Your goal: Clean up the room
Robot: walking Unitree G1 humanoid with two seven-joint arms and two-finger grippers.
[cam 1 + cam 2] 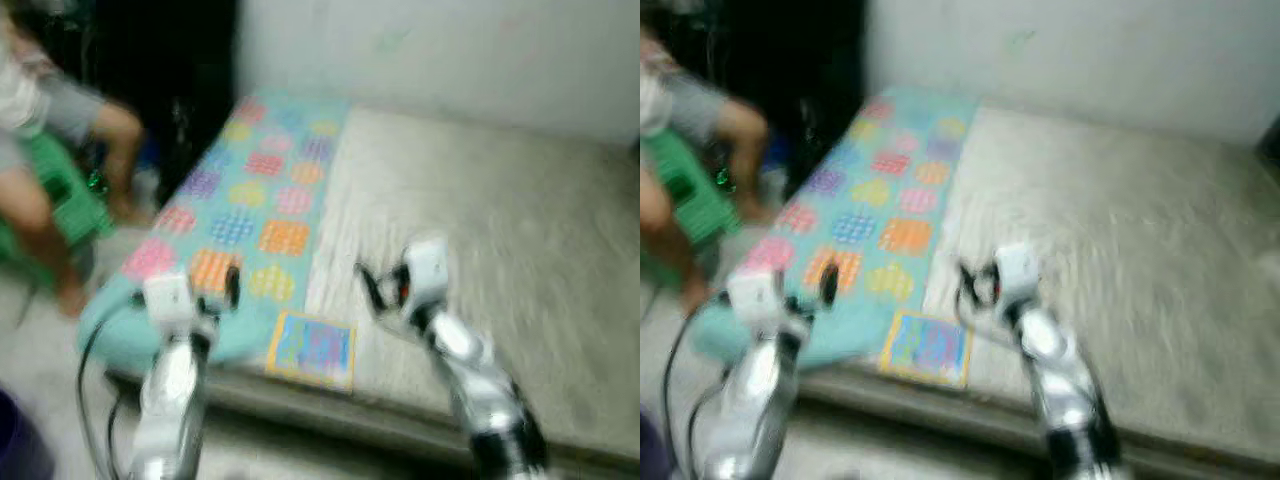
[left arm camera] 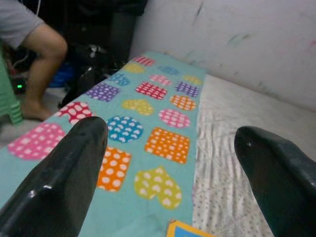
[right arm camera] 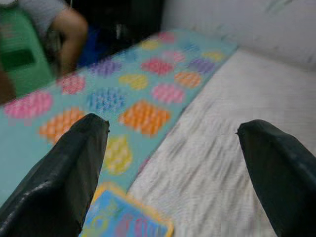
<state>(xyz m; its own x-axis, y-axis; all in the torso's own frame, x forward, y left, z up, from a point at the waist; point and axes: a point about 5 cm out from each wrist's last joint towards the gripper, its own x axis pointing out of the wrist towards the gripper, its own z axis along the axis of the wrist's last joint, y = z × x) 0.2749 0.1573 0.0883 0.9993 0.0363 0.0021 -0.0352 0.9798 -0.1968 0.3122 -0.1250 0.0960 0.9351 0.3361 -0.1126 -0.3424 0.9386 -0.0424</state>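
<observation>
A teal blanket [image 1: 262, 196] printed with coloured hearts and squares lies along the left side of a bare grey mattress [image 1: 490, 230]. A yellow-edged blue picture book [image 1: 312, 350] rests on the bed's front edge, where blanket and mattress meet. My left gripper [image 2: 170, 129] hovers open over the blanket's near end, just left of the book. My right gripper [image 3: 173, 123] is open too, held above the mattress just beyond and to the right of the book [image 3: 126, 219]. Neither gripper holds anything. The eye views are blurred.
A person [image 1: 45, 120] sits on a green stool [image 1: 72, 200] on the floor to the left of the bed. A white wall [image 1: 450, 50] backs the bed. Dark objects stand in the far left corner. Something dark blue [image 1: 15, 445] sits at the lower left.
</observation>
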